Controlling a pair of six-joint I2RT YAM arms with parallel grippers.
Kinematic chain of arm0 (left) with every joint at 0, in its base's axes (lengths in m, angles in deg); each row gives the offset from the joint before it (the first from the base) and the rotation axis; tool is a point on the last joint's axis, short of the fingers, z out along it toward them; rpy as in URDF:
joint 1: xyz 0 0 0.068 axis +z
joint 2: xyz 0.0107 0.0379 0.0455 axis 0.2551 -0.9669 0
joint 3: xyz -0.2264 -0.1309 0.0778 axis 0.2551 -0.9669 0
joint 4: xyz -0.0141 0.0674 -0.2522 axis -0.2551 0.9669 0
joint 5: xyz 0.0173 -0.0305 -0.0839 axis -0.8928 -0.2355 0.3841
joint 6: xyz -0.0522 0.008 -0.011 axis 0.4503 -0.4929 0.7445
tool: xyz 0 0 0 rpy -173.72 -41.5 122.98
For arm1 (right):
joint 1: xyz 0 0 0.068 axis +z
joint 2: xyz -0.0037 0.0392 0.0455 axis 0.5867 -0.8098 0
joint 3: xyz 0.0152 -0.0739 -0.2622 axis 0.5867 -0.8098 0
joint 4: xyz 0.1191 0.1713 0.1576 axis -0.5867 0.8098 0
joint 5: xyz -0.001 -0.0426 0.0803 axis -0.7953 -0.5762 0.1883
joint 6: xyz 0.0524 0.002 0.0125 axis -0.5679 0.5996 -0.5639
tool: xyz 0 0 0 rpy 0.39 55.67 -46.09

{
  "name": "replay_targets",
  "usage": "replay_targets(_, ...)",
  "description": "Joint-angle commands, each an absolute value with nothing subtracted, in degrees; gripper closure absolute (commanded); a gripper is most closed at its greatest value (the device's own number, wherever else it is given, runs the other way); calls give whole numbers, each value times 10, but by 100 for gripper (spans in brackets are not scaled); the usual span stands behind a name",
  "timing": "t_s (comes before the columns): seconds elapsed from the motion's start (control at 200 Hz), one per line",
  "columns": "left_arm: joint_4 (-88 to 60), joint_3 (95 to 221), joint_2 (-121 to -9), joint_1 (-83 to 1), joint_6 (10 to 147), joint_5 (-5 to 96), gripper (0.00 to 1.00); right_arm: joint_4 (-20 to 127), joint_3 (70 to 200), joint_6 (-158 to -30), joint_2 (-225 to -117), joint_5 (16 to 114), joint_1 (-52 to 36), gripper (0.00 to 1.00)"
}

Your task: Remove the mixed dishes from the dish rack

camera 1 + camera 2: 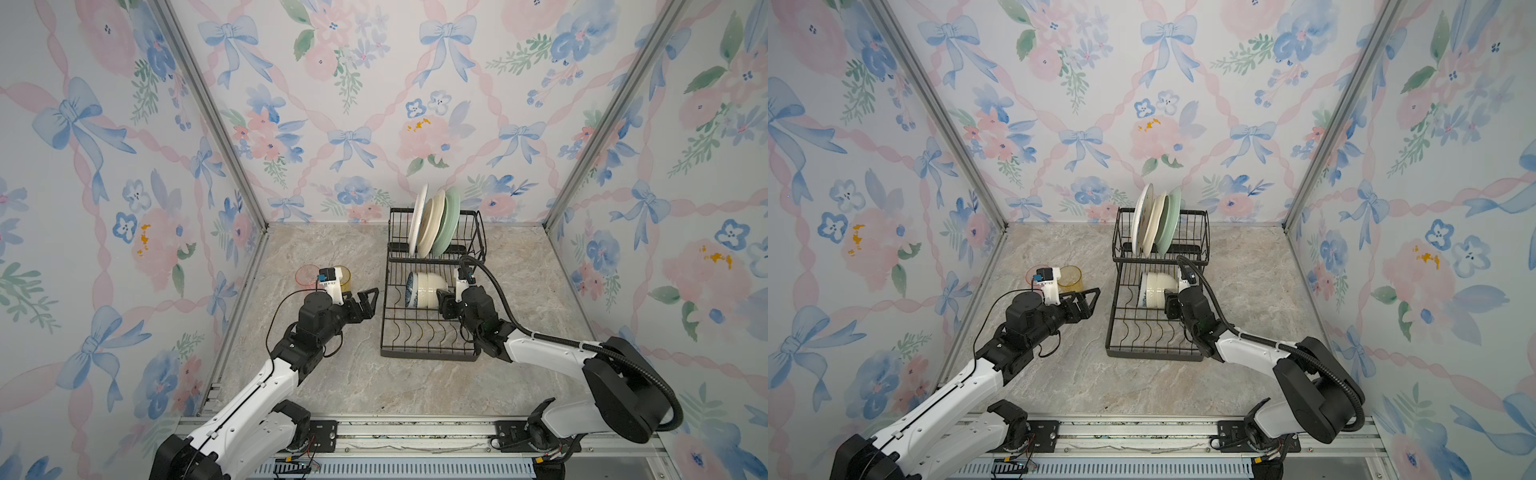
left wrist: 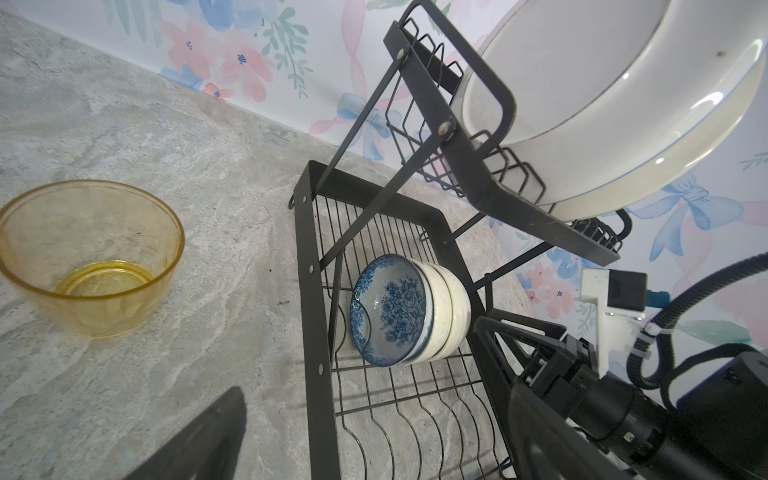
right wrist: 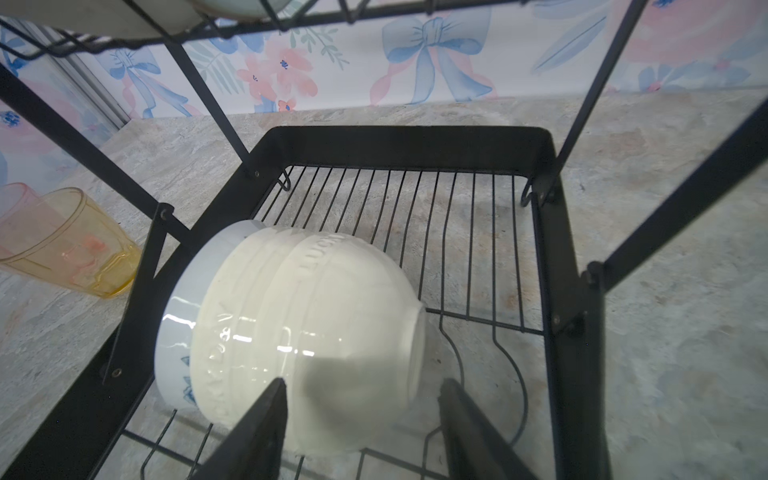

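Observation:
The black wire dish rack [image 1: 384,328] stands mid-table. Its raised tier holds a white plate [image 1: 417,220], a cream plate [image 1: 432,224] and a pale green plate [image 1: 449,218], all on edge. On the lower tray, nested on their side, lie a blue-and-white patterned bowl [image 2: 390,311] and cream bowls [image 3: 316,324]. My right gripper [image 3: 361,386] is open and straddles the outer cream bowl's base. One finger lies along its side and the other stands just off its foot. My left gripper [image 1: 368,299] hangs open and empty left of the rack. The yellow tumbler [image 2: 91,257] and pink tumbler [image 1: 306,276] stand upright on the table behind it.
Floral walls with aluminium corner posts [image 1: 216,120] enclose the marble tabletop [image 1: 332,374] on three sides. A metal rail [image 1: 415,432] runs along the front edge. The right arm's black cable hose [image 1: 498,291] arcs over the rack's right side.

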State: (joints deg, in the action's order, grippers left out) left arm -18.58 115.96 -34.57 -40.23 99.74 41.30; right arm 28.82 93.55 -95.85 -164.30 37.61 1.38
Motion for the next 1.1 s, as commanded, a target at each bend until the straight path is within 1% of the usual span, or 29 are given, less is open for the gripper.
replay_targets(0.0, -197, 1151, -350, -398, 1003, 420, 2, 317, 931, -964, -1617, 361, 16, 39)
replay_targets(0.065, -198, 1150, -351, -399, 1005, 421, 2, 328, 935, -963, -1614, 366, 16, 36)
replay_targets(0.17, -199, 1150, -351, -399, 1004, 423, 2, 343, 942, -972, -1618, 377, 16, 26)
replay_targets(0.275, -199, 1149, -349, -398, 1005, 424, 2, 321, 932, -976, -1628, 406, 16, 12)
replay_targets(0.35, -199, 1148, -347, -398, 1005, 423, 2, 294, 917, -975, -1637, 409, 18, 8)
replay_targets(0.41, -199, 1147, -347, -398, 1005, 424, 2, 244, 892, -969, -1644, 409, 20, 6)
replay_targets(0.495, -201, 1146, -347, -398, 1005, 426, 2, 182, 868, -957, -1664, 406, 20, 5)
replay_targets(0.725, -200, 1147, -345, -398, 1003, 425, 2, 64, 852, -944, -1742, 424, 21, 5)
replay_targets(0.845, -200, 1145, -344, -398, 1002, 422, 2, 45, 855, -942, -1762, 429, 20, 5)
replay_targets(1.095, -200, 1145, -353, -398, 1002, 425, 2, 40, 860, -916, -1768, 414, 21, 5)
